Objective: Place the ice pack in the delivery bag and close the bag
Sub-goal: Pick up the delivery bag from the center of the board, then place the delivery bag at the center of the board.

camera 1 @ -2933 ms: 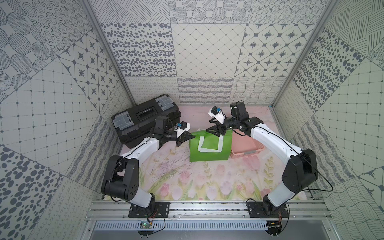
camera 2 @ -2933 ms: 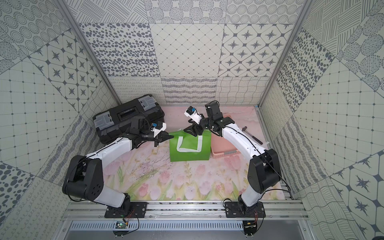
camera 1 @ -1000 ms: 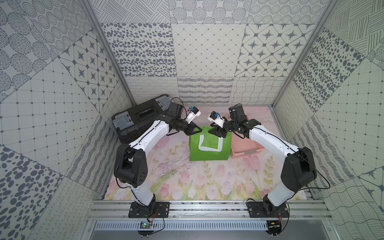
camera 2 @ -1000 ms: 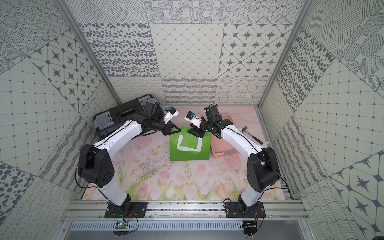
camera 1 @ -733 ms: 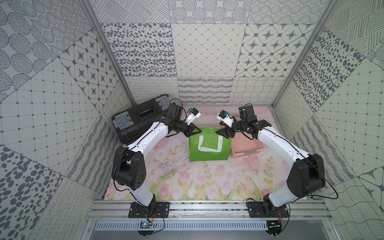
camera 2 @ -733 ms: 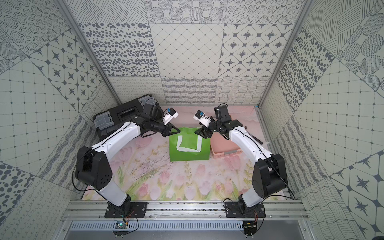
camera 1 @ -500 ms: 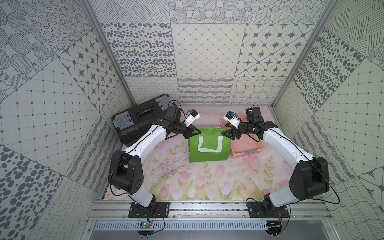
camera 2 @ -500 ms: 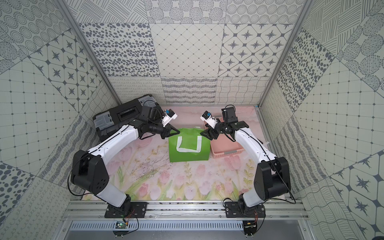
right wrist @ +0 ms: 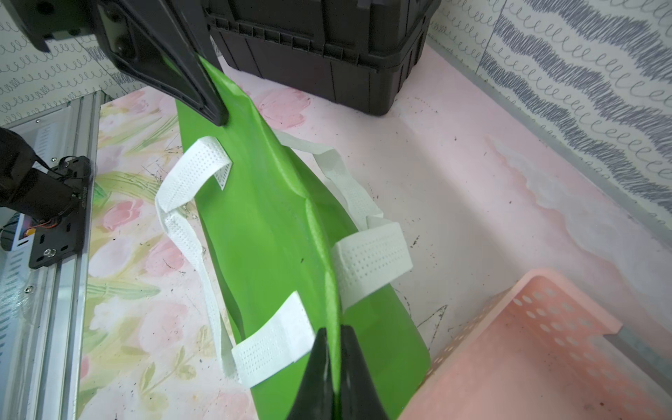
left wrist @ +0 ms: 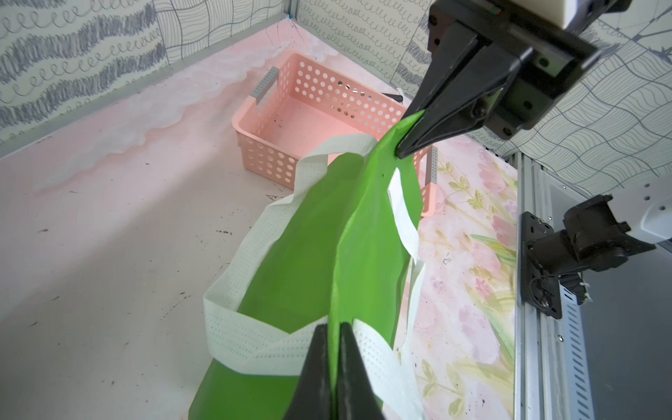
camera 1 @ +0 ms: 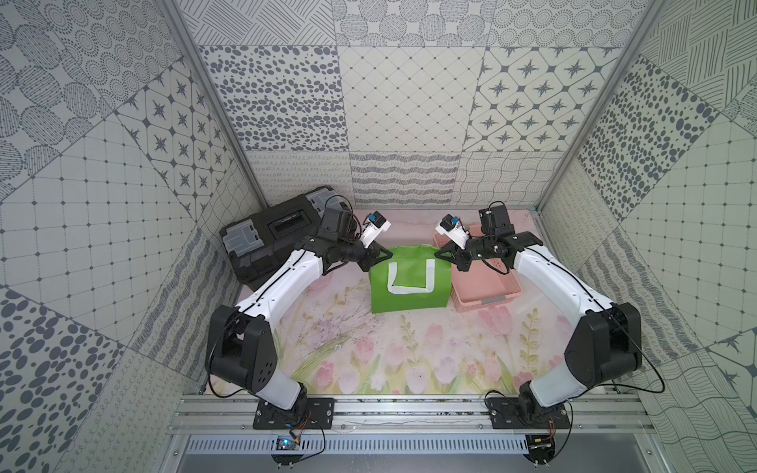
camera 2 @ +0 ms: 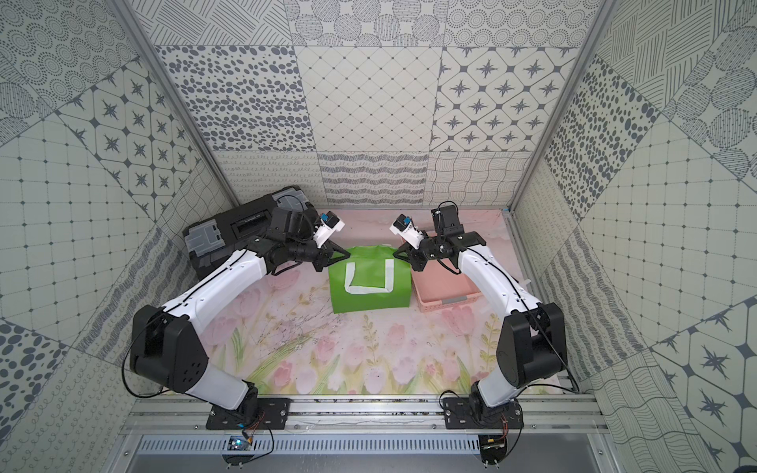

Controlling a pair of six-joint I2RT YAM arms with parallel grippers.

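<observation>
Pinching opposite ends of the delivery bag (camera 1: 405, 286), left claw (left wrist: 334, 329) and right claw (right wrist: 332, 332) are clamped on its rim; easing them inward should let the flat mouth gape.

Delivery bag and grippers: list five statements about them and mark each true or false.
1. The left gripper is shut on the top edge of the delivery bag. True.
2. The right gripper hangs open above the pink basket. False: it is shut on the opposite end of the bag's top edge.
3. The pink basket stands beside the bag, on the right arm's side. True.
4. The ice pack lies in the pink basket. False: no ice pack shows in any view.
5. The black toolbox sits on the left arm's side with its lid shut. True.
</observation>
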